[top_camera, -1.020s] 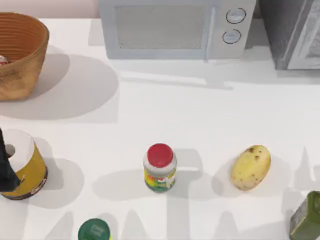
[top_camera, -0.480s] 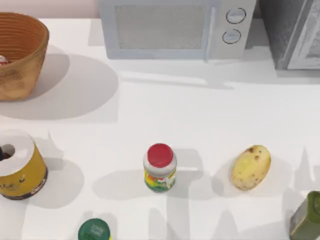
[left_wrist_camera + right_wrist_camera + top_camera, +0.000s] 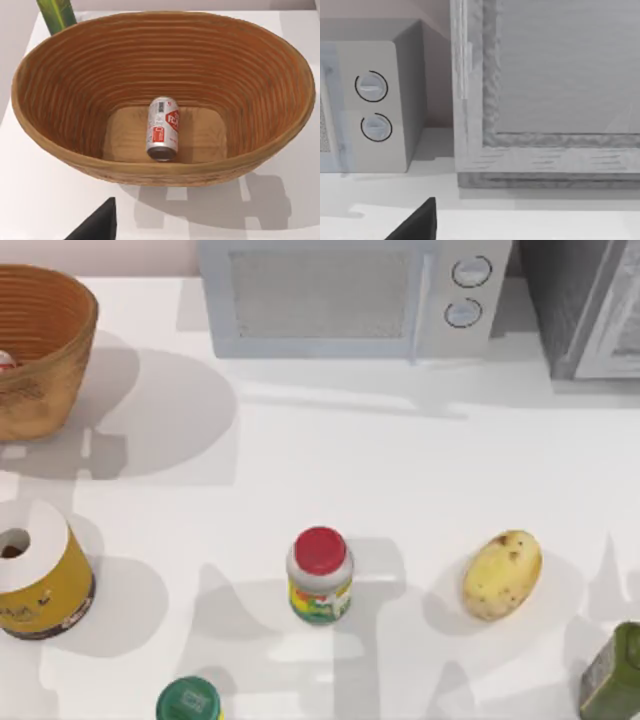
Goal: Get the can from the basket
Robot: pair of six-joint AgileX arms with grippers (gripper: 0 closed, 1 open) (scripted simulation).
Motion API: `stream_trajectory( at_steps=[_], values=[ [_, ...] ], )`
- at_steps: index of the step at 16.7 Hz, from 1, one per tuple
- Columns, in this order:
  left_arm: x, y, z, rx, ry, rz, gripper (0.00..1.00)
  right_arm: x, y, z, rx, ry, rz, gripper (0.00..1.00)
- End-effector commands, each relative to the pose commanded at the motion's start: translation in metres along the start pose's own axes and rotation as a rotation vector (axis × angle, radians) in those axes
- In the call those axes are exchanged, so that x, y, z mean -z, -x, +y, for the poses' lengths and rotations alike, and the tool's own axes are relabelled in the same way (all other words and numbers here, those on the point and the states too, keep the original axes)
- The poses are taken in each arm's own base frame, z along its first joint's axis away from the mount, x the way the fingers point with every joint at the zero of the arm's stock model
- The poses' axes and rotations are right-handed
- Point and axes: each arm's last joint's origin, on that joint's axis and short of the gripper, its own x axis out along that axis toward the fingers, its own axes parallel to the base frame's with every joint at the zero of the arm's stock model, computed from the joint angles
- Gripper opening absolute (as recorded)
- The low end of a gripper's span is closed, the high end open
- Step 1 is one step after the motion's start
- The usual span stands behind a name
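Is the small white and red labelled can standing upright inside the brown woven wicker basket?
No, the small white and red labelled can lies on its side on the flat bottom of the brown woven wicker basket.

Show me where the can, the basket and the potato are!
can (image 3: pixel 163 128), left wrist view, on its label side.
basket (image 3: pixel 75 90), left wrist view, on its ribbed inner wall.
potato (image 3: pixel 502 574), top view, on its middle.

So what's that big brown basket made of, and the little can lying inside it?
The basket looks like woven wicker: brown, matte, with coiled ridges ringing its inside wall. The can looks like metal, lying on its side on the basket's floor, with a dull silvery end rim and a smooth white and red printed label. Being rendered, that is only how they look.
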Motion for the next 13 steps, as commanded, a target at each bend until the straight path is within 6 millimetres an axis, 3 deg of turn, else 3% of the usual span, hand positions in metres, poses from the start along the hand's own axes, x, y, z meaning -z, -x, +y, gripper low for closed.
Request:
stream_trajectory(
  at_steps=[3, 6, 9, 13],
  values=[
    [-0.047, -0.048, 0.011, 0.007, -0.005, 0.191, 1.0, 0.0, 0.0, 0.0, 0.0, 0.0, 0.0, 1.0],
    [-0.076, -0.108, 0.023, 0.023, -0.006, 0.373, 1.0, 0.0, 0.0, 0.0, 0.0, 0.0, 0.0, 1.0],
    [-0.085, -0.173, 0.034, 0.045, -0.004, 0.535, 1.0, 0.0, 0.0, 0.0, 0.0, 0.0, 0.0, 1.0],
    [-0.073, -0.247, 0.043, 0.079, 0.001, 0.709, 1.0, 0.0, 0.0, 0.0, 0.0, 0.0, 0.0, 1.0]
  ],
)
